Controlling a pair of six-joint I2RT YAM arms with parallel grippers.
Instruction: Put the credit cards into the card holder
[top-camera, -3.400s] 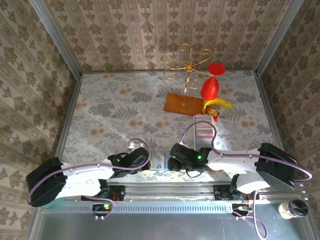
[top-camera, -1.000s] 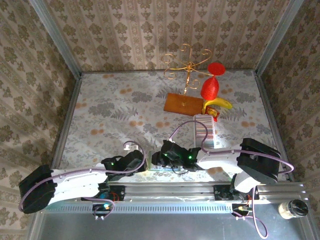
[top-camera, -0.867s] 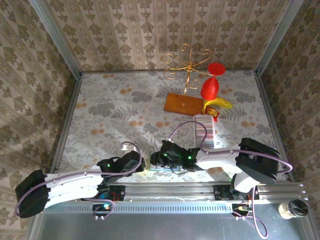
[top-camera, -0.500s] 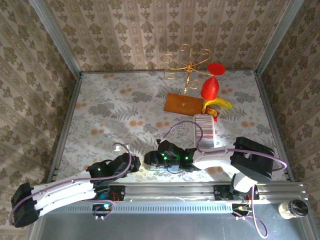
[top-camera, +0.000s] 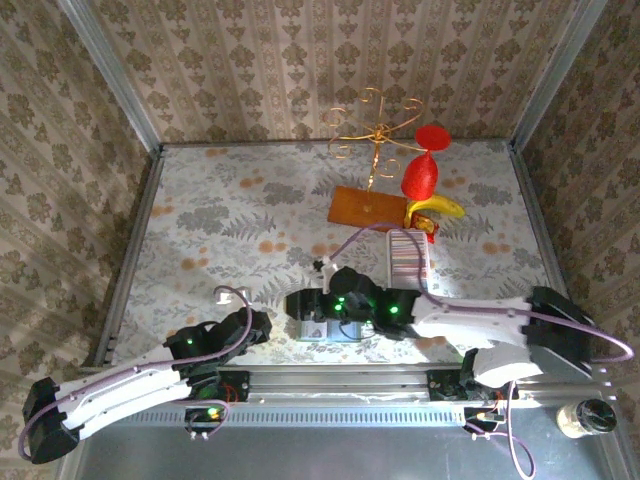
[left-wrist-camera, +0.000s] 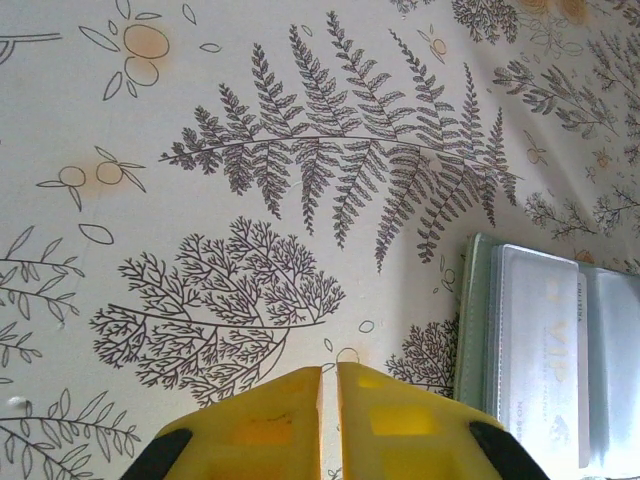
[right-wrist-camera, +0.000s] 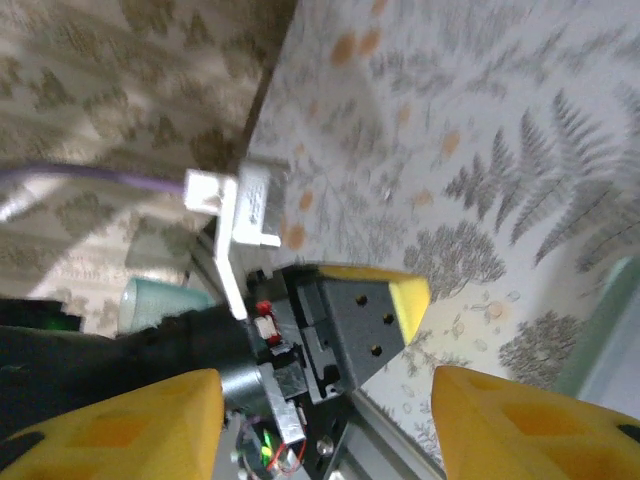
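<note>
The card holder (top-camera: 335, 330) lies open near the table's front edge, grey-green with bluish inner pockets. In the left wrist view the card holder (left-wrist-camera: 474, 310) sits at the right, and a pale credit card (left-wrist-camera: 535, 350) lies flat in one pocket. My left gripper (left-wrist-camera: 330, 378) is shut, with a thin slit between its yellow fingers, and it hovers over bare tablecloth left of the holder. From above, the left gripper (top-camera: 255, 322) is just left of the holder. My right gripper (top-camera: 302, 305) stands over the holder's left end. In its wrist view the right gripper (right-wrist-camera: 320, 420) is open and holds nothing.
A long white ribbed tray (top-camera: 408, 258) stands behind the holder on the right. Further back are a brown wooden board (top-camera: 365, 208), a gold wire stand (top-camera: 375, 125), a red object (top-camera: 420, 175) and a banana (top-camera: 438, 207). Metal rails edge the table.
My left arm has drawn back to the lower left, away from the holder. The right gripper has moved left over the holder and opened wider.
</note>
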